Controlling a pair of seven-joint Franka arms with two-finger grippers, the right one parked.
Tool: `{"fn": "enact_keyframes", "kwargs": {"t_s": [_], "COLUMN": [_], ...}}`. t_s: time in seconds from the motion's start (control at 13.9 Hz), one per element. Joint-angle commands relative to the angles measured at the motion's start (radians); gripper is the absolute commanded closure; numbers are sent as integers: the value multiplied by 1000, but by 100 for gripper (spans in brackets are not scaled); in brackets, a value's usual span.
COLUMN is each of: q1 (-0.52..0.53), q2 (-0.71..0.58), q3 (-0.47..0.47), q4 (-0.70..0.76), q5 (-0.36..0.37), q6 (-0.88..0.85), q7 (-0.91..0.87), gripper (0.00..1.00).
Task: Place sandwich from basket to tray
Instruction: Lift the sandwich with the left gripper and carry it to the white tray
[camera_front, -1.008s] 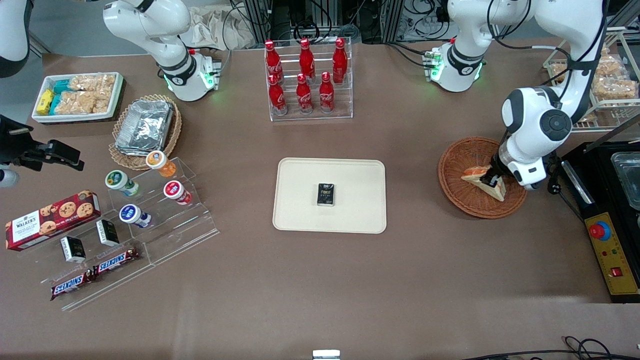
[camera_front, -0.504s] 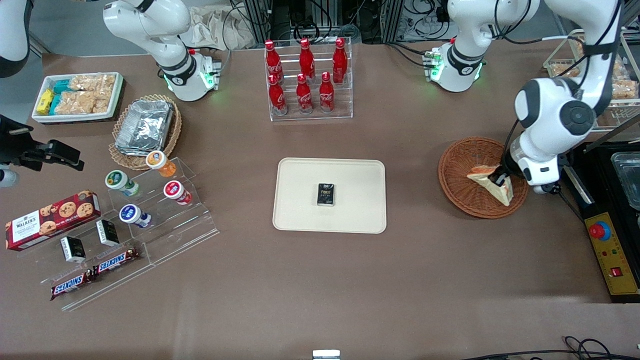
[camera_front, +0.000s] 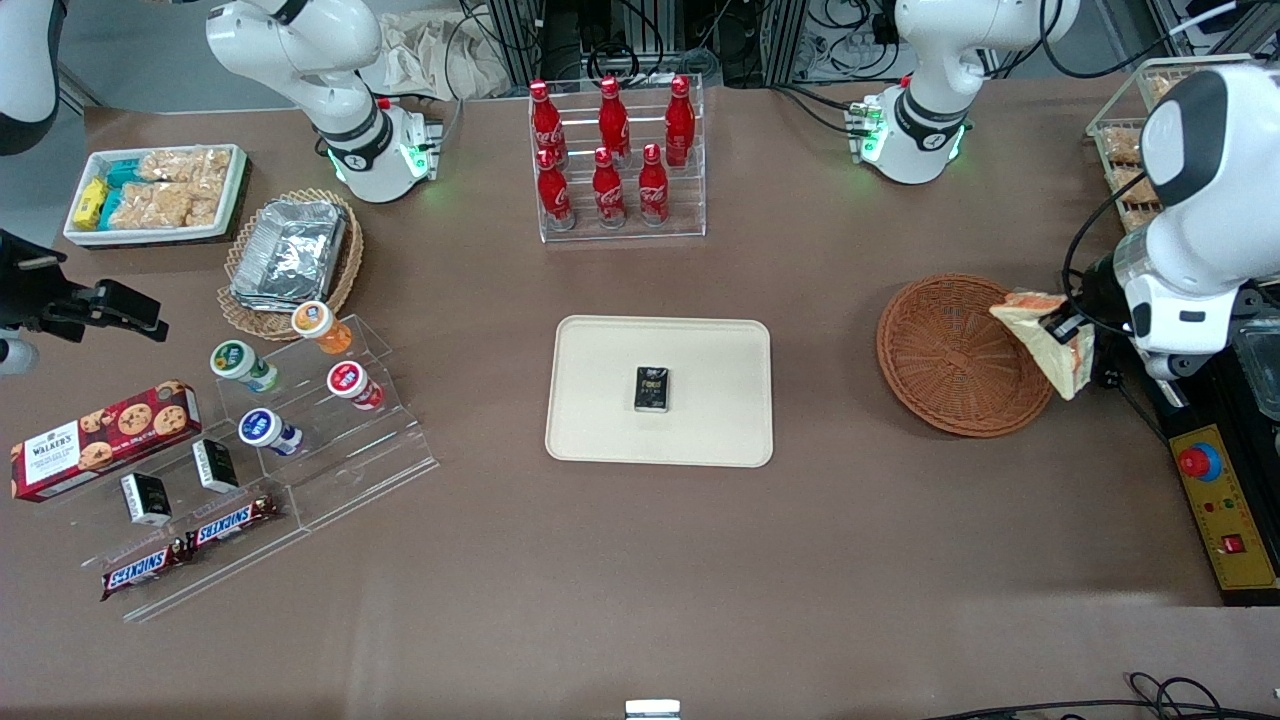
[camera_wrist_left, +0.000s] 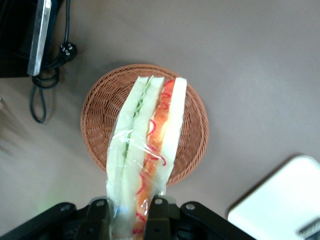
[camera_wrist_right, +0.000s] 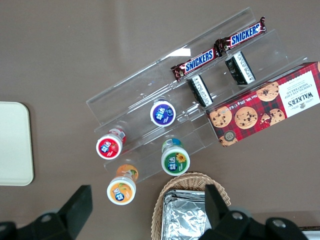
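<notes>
step: carry to tray | gripper (camera_front: 1068, 332) clamped on sandwich (camera_front: 1045, 335), right of frame, lifted over basket (camera_front: 950, 355) rim | tip: keep level, lower onto bare tray (camera_front: 600, 400) clear of black packet (camera_front: 651, 389)

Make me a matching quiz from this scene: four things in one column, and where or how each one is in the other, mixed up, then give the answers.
Things:
1. sandwich
2. basket
3. tray
4. gripper

States:
A. carries a small black packet
B. lifted, wrapped in clear film
C. shut, above the basket's rim
D. holds nothing, on the table

Pairs: 1-B, 2-D, 3-A, 4-C

The small black packet lies in the tray's middle.
</notes>
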Motion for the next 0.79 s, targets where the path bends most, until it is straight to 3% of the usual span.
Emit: {"fn": "enact_keyframes", "kwargs": {"t_s": [0.0,0.36,0.72], "q1": [-9,-9,-9], "q2": [56,94,212], "q3": [-100,-292,-434], "q4": [187,264,235], "q5": [34,21,31], "q6": [-148,-190,-15], "q7": [59,50,27], "gripper": [100,100,100]}}
